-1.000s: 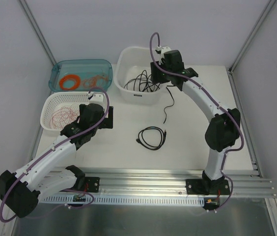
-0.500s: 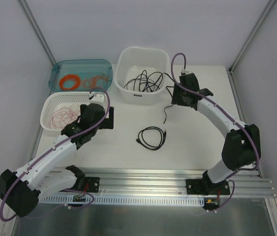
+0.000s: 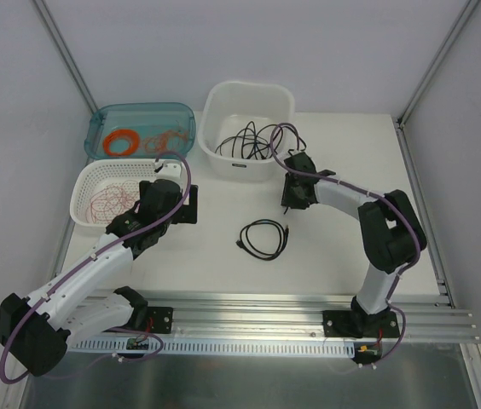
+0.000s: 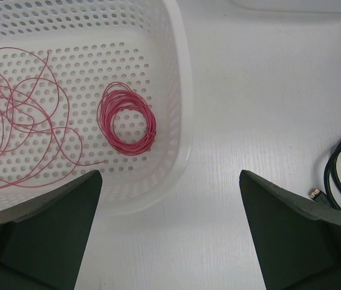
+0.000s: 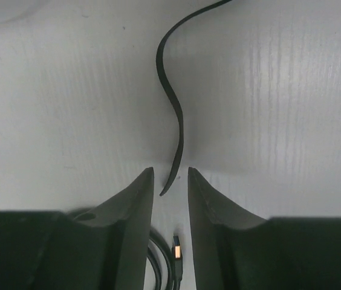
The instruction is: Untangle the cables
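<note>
Right wrist view: swung down from the white plastic tub of tangled black cables, the right gripper narrows its jaws around the tip of one trailing strand — not yet pinched, ready to draw out — left gripper wide open, empty

The right arm has left its spot above the square white plastic tub, swung out wide, and dropped to the white table, elbow folded in tight. The right gripper now sits low over the loose end of the thin black cable, jaws narrowed from before, the tip between them with slim gaps either side.
</note>
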